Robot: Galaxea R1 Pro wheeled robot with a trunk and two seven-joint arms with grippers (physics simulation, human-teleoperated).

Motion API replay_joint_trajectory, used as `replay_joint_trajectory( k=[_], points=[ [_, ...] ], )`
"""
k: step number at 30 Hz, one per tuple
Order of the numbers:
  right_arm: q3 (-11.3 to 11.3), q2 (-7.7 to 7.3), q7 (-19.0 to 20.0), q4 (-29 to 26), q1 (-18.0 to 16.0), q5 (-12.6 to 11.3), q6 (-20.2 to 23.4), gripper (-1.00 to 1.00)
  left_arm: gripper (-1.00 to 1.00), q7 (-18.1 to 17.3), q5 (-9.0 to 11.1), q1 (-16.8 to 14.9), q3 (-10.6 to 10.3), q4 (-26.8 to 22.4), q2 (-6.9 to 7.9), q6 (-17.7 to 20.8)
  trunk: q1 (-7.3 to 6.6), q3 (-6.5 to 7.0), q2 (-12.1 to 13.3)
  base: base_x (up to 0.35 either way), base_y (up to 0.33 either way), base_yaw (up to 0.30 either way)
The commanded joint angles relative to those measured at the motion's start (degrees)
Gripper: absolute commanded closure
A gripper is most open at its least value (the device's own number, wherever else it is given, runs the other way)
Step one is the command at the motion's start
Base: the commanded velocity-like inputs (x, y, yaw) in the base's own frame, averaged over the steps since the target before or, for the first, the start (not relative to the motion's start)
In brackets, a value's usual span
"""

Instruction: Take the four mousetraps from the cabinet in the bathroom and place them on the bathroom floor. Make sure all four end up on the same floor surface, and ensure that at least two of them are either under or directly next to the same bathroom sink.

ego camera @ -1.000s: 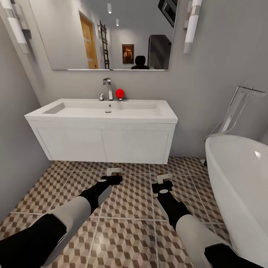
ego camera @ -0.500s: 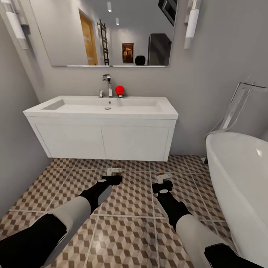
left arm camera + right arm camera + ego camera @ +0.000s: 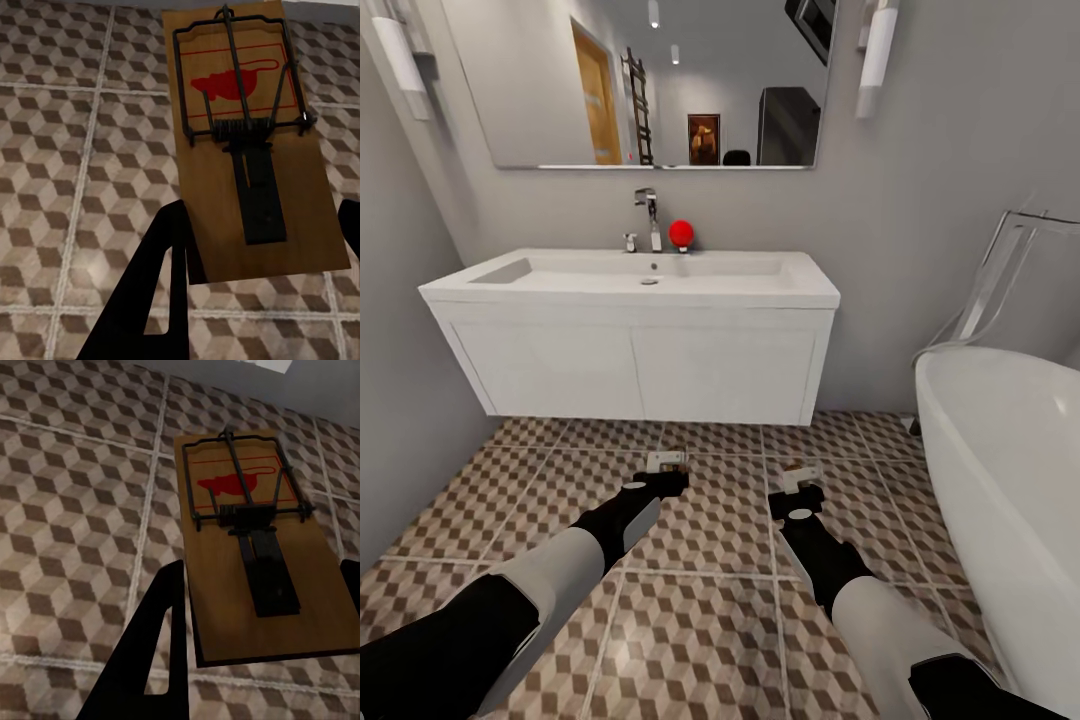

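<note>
- Two mousetraps are held, one in each claw, above the bathroom floor.
- Left gripper: clamped on the left mousetrap, which juts forward from between its fingers; a red mouse silhouette is printed on the wood, with no readable writing.
- Sink on the white vanity: ahead of both claws, well apart.
- Right gripper: clamped on the right mousetrap, which bears the same red print.
- Bathtub: beside the right arm.

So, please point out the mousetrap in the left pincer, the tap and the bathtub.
mousetrap [image 3: 251, 142]: left wrist view, on its wooden plate beside the spring.
tap [image 3: 651, 215]: head view, on its upright chrome body.
bathtub [image 3: 1010, 470]: head view, on its white outer wall.
</note>
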Motion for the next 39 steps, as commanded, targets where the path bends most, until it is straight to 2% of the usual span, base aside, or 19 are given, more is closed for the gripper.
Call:
replay_joint_trajectory(
  k=[1,19,26,30,39],
  points=[
    [0.2,0.00,-0.3,-0.1,0.0,0.5,0.5,1.00,1.00,0.4,0.3,0.0,-0.5,-0.1,0.04,0.3,0.21,-0.23,-0.4,0.000,0.000,0.000],
    [0.2,0.00,-0.4,-0.8,-0.1,0.6,1.0,1.00,1.00,0.4,0.3,0.0,-0.5,-0.2,0.33,0.2,4.17,-3.46,-7.7,0.000,0.000,0.000],
    [0.2,0.00,-0.6,-5.1,-1.1,0.5,9.4,1.00,1.00,0.3,0.3,0.0,-0.5,-0.3,0.38,0.2,5.70,-4.72,-10.5,0.000,0.000,0.000],
    [0.2,0.00,-0.6,-6.8,-2.1,0.5,11.0,1.00,1.00,0.3,0.3,0.0,-0.5,-0.4,0.39,0.2,6.58,-5.44,-12.1,0.000,0.000,0.000],
    [0.2,0.00,-0.6,-7.1,-5.5,0.5,17.0,1.00,1.00,0.3,0.3,0.0,-0.5,-0.4,0.39,0.2,6.81,-7.43,-12.2,0.000,0.000,0.000]
  ],
)
